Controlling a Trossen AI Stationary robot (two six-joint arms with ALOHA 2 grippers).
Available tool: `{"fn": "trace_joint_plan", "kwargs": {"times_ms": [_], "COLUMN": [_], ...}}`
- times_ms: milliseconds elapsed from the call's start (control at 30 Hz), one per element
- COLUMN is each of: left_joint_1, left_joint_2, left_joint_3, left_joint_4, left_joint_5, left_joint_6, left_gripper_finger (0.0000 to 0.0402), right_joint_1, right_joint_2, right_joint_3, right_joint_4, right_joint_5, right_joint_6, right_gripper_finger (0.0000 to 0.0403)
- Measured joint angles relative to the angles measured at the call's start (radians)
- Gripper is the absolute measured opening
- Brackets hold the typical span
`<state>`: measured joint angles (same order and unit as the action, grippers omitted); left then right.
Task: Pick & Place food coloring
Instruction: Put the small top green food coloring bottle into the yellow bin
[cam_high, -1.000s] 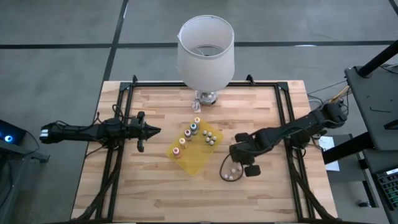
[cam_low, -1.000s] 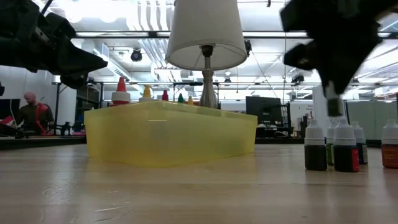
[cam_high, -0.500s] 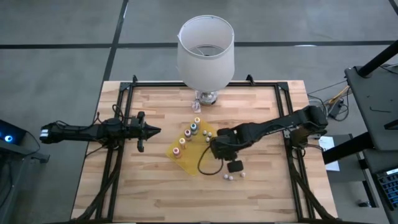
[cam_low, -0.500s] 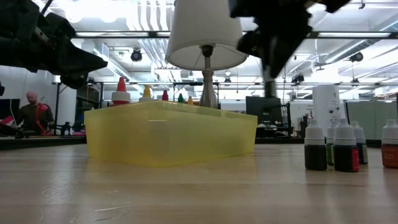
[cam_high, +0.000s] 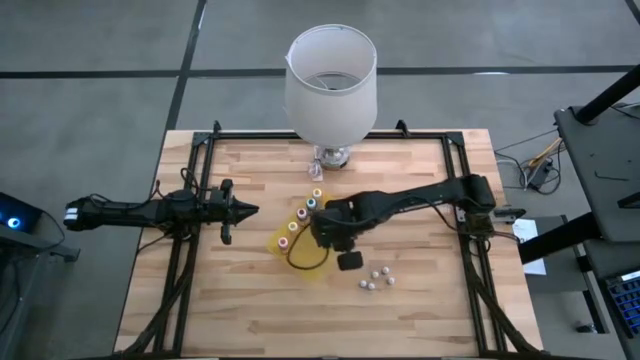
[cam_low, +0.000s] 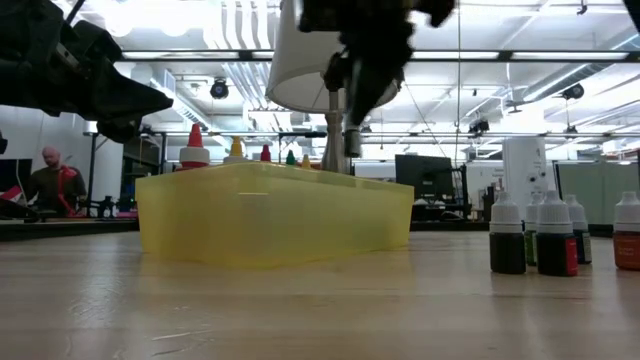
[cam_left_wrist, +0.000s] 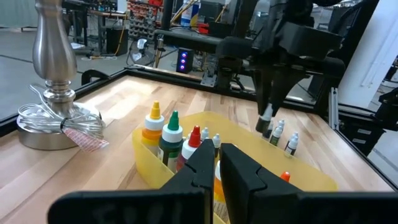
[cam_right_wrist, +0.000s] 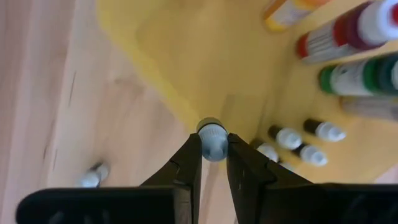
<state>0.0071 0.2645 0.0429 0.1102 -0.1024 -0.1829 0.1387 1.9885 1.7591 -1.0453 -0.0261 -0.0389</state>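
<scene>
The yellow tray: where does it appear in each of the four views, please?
High view: yellow tray at table centre, partly under the right arm.
Low view: left of centre, on the table.
Left wrist view: centre, just beyond that arm's fingers.
Right wrist view: upper middle and right, behind the right hand shut on a small bottle.
Shared landmark: the tall coloured-cap bottles standing in the tray.

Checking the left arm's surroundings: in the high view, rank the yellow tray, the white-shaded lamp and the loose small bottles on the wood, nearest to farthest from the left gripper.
1. Yellow plastic tray, just inboard of the shut left gripper.
2. White-shaded lamp, at the table's far edge.
3. Loose white-capped small bottles on the wood, past the tray, toward the right side.
</scene>
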Motion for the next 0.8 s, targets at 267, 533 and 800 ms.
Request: {"fn": "trace_joint_plan", "kwargs": {"times_ms": [267,533,800], "left_joint_1": [0.0,0.0,0.0], "left_joint_2": [0.0,0.0,0.0], "left_joint_3": [0.0,0.0,0.0], "left_joint_4": [0.001,0.0,0.0], "left_joint_5": [0.0,0.0,0.0], "left_joint_6": [0.0,0.0,0.0], "left_gripper_finger": [0.0,0.0,0.0], "right_joint_1": [-0.07,-0.117,-0.139], "right_joint_2": [0.101,0.137,0.175], "right_joint_3": [0.125,0.145,0.142], "right_joint_4": [0.0,0.001,0.006], "right_joint_5": [0.0,0.003,0.002], "right_joint_6": [0.088,0.308,0.403], "right_gripper_finger": [0.0049,0.0049,0.0049]}}
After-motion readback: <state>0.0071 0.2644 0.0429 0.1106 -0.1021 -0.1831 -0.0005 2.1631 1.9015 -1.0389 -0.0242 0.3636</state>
